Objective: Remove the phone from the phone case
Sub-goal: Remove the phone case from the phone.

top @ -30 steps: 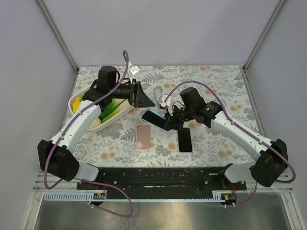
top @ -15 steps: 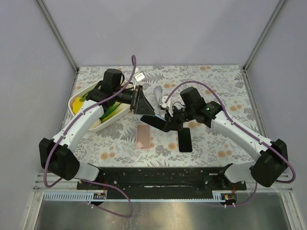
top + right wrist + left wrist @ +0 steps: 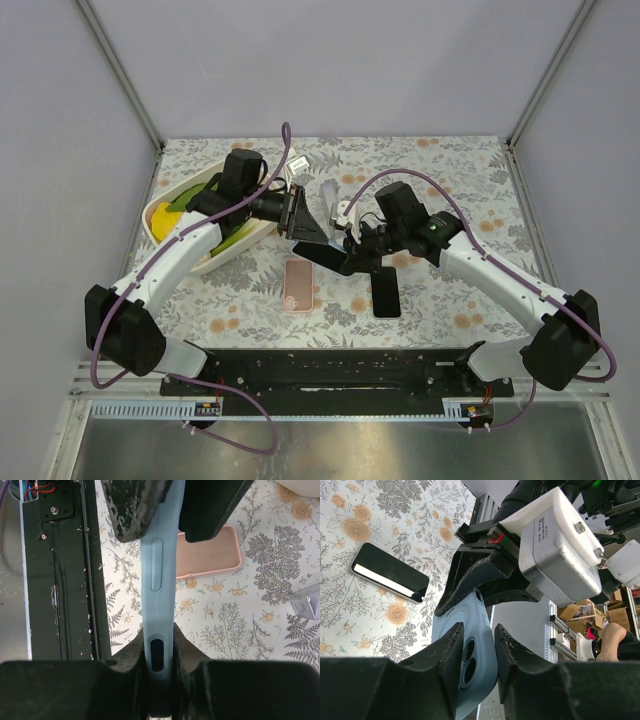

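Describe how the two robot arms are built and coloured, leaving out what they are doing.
Both the left arm and the right arm have white links, bulky black joints and black jaws. A purple cable loops along each. The right arm's wrist shows a small green light.

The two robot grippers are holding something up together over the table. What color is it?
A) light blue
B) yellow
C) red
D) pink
A: the right wrist view shows a light blue phone case squeezed in the right gripper. The left gripper pinches it too, while the pink one lies flat on the table.
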Tool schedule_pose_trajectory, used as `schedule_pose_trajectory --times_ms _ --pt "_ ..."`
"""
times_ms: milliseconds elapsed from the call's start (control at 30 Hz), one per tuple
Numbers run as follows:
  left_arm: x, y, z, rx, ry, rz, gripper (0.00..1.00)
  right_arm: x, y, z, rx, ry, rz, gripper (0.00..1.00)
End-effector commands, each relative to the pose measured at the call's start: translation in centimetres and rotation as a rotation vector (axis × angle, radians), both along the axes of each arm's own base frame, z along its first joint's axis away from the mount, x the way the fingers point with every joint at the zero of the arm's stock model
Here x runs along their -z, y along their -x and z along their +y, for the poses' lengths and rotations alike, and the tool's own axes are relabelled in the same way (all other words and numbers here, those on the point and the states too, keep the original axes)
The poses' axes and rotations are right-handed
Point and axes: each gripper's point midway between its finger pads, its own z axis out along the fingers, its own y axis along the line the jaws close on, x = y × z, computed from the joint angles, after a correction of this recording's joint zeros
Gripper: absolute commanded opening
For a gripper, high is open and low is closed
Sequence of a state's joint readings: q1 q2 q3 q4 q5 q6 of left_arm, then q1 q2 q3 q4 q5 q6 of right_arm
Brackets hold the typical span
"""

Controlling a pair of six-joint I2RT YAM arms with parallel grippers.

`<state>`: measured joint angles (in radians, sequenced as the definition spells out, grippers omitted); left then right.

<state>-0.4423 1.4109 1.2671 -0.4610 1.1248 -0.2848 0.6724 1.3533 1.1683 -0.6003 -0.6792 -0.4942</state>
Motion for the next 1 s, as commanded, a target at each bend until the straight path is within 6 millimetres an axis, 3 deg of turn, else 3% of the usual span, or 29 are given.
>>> schedule_pose_trajectory --times_ms 0,233,433,967 --pt "-0.7 0.3 0.0 0.0 0.012 -0.039 0.31 -4.4 -1.0 0.7 -0.003 -0.1 -0.122 0.0" --pt "-0.6 0.4 -0.1 -0.001 0.018 0.002 0.0 -4.7 -1.3 0.6 0.01 -0.1 -0.143 0.0" --pt "-0.8 -0.7 -1.0 -0.063 0.075 0.105 0.0 -5.2 -1.9 0.7 0.021 -0.091 -0.189 0.0" --pt "5.6 -2.8 -1.5 -0.232 -0.023 0.411 0.0 -6.3 -2.3 0.6 0.018 -0.034 -0.293 0.0"
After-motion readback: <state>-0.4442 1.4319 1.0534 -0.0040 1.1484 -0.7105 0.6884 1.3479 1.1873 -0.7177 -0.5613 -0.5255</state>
